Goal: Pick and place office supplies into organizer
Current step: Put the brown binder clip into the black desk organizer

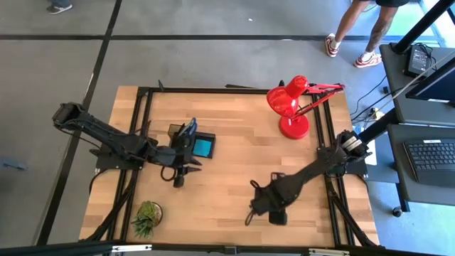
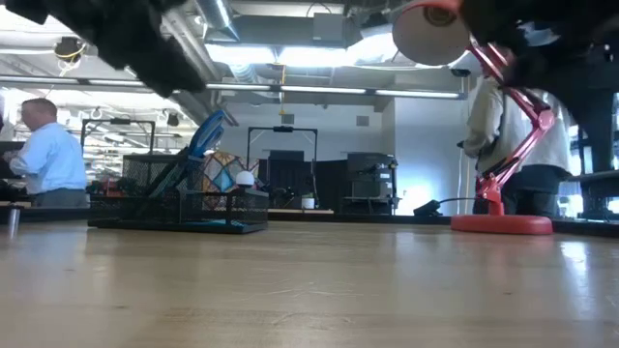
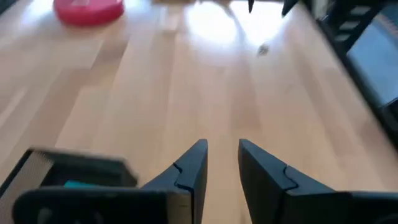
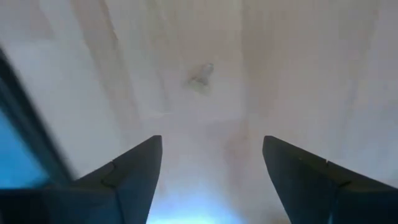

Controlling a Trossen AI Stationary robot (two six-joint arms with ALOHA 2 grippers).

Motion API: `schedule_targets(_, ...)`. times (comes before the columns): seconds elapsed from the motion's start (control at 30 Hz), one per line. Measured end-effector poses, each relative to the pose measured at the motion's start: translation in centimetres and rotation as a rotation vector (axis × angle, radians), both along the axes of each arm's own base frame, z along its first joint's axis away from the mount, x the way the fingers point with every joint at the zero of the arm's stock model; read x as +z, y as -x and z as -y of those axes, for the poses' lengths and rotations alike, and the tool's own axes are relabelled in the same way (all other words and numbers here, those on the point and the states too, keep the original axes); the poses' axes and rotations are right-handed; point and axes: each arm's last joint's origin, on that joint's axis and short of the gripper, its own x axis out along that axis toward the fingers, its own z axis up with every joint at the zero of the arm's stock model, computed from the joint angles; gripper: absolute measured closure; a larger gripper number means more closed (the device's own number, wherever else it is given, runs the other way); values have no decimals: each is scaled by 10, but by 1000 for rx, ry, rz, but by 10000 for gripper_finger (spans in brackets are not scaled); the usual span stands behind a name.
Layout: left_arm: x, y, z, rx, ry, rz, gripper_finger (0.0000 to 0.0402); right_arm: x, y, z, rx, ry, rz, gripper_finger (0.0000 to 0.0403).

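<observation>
The black organizer [image 1: 190, 142] stands on the table's left half. Blue-handled scissors [image 2: 207, 132] stick up out of its taller cup section, and a cyan sticky-note pad [image 1: 204, 148] lies in its low compartment. My left gripper [image 1: 186, 169] hovers just on the near side of the organizer [image 3: 68, 177], slanting down toward the table's right, open with nothing between its fingers [image 3: 193, 165]. My right gripper [image 1: 268, 210] hangs over the near right part of the table, pointing down and wide open [image 4: 211, 165]. A small pale-grey thing [image 4: 200, 77] lies on the wood below it.
A red desk lamp [image 1: 291, 107] stands at the far right, and a small green potted plant [image 1: 147, 217] at the near left corner. Bare wood lies between the two grippers. Black frame rails run along the table's edges. People stand in the room behind [image 2: 48, 159].
</observation>
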Motion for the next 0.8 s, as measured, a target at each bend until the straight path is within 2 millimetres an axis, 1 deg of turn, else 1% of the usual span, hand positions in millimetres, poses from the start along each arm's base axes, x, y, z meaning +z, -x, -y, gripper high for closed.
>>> schedule_targets(0.1,4,-3,7,-21,17,62,318,0,6,-13,-210,-42,-34,121)
schedule_targets(0.17,4,-5,10,-40,5,76,318,0,7,-21,-344,-44,-14,121)
schedule_targets(0.23,3,-8,13,-65,-21,101,318,-3,7,-30,-405,-68,38,121)
schedule_targets(0.37,-2,-13,15,-93,-68,98,318,-7,6,-41,-414,-92,114,121)
schedule_targets(0.57,-8,-16,16,-88,-64,67,318,-20,6,-46,-434,-51,110,121)
schedule_targets(0.63,-9,-16,16,-87,-65,60,317,-23,6,-46,-427,-41,104,121)
schedule_targets(0.8,-9,-16,16,-68,-30,58,316,-29,3,-40,-506,1,91,121)
